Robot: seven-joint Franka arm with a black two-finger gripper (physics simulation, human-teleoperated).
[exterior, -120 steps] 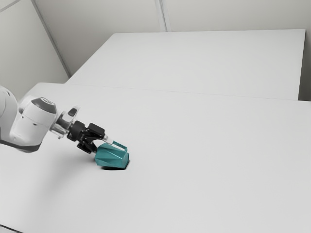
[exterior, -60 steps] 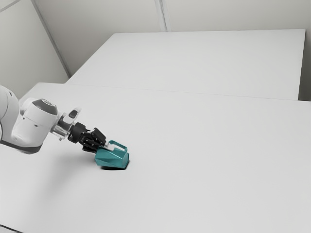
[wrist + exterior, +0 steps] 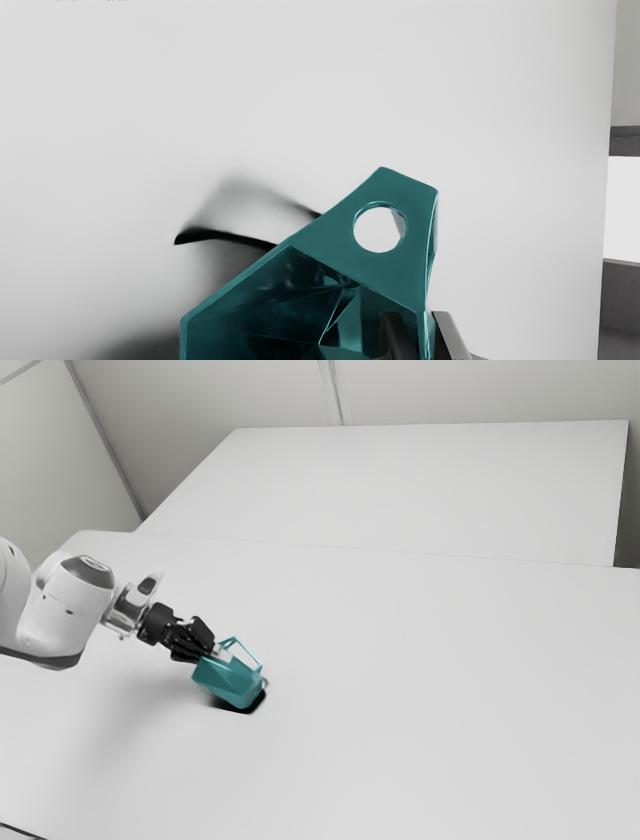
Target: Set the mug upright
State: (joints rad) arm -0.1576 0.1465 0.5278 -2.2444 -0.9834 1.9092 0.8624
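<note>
The black gripper (image 3: 205, 647) is at the mug's rim end in the exterior view. The teal faceted mug (image 3: 228, 680) is tilted, its mouth toward the gripper and its base lower, toward the exterior view's right, with the handle on its upper side. In the wrist view the gripper (image 3: 422, 325) pinches the wall of the mug (image 3: 395, 285), one finger inside the mouth and the other outside. A dark shadow lies beneath the mug, and its contact with the table cannot be made out for certain.
The white table (image 3: 420, 690) extends around the mug. Behind it stands another white surface (image 3: 420, 490), with pale walls beyond. A thin dark line crosses the near corner at the exterior view's left.
The fingers have closed on the mug's wall. The mug has tipped from lying on its side to a steeper slant, mouth end raised, and the hand has shifted slightly with it.
</note>
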